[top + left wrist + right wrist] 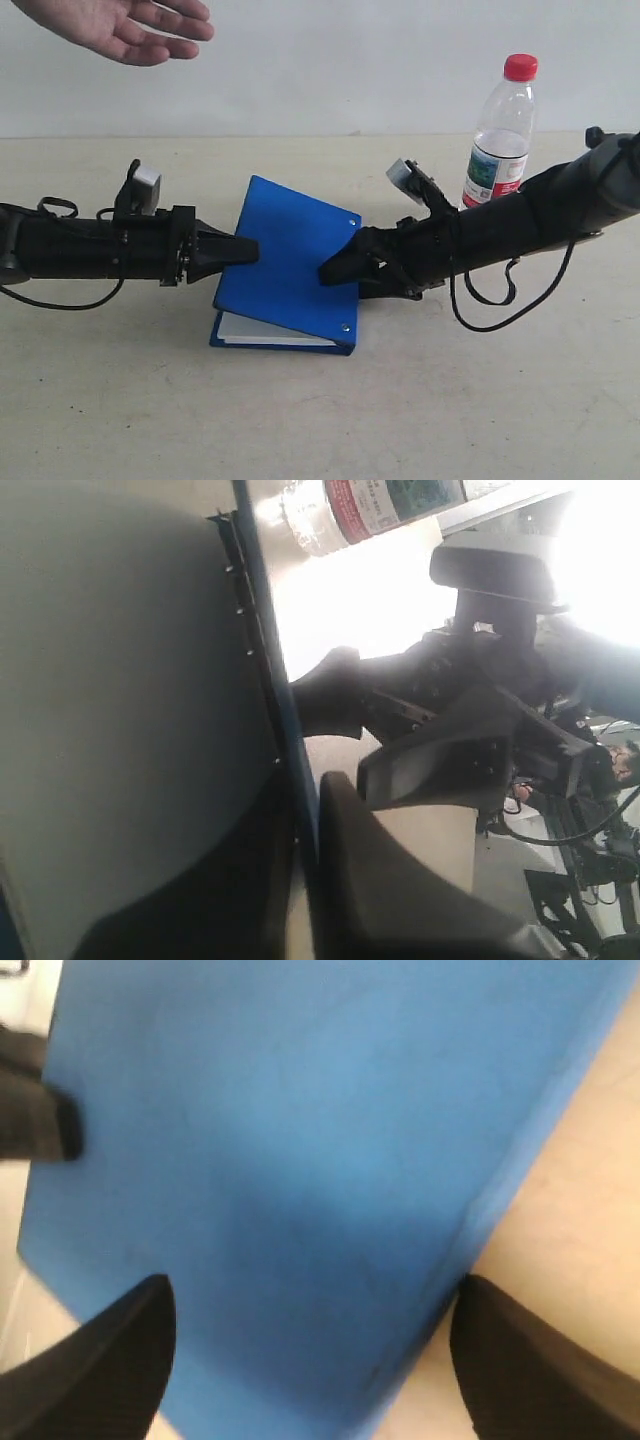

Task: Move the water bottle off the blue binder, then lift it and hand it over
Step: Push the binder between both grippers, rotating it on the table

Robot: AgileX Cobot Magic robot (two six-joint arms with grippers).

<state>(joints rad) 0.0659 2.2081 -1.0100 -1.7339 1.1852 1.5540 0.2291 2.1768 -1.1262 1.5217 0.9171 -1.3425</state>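
Observation:
The blue binder (290, 255) lies at the middle of the table with its cover tilted up on the left, so white pages show under it. My left gripper (245, 250) is shut on the cover's left edge; the left wrist view shows the thin blue edge (268, 650) pinched in the left gripper (305, 810). Over the binder's right side my right gripper (335, 270) stands open; the right wrist view shows the blue cover (300, 1140) filling the wide gap of the right gripper (310, 1360). The water bottle (500, 135) stands upright on the table behind my right arm, off the binder, its label (380, 510) visible in the left wrist view.
A person's open hand (130, 30) hovers at the upper left, above the table's back edge. A black cable (490, 300) loops under my right arm. The beige table (320, 420) stretches toward the front.

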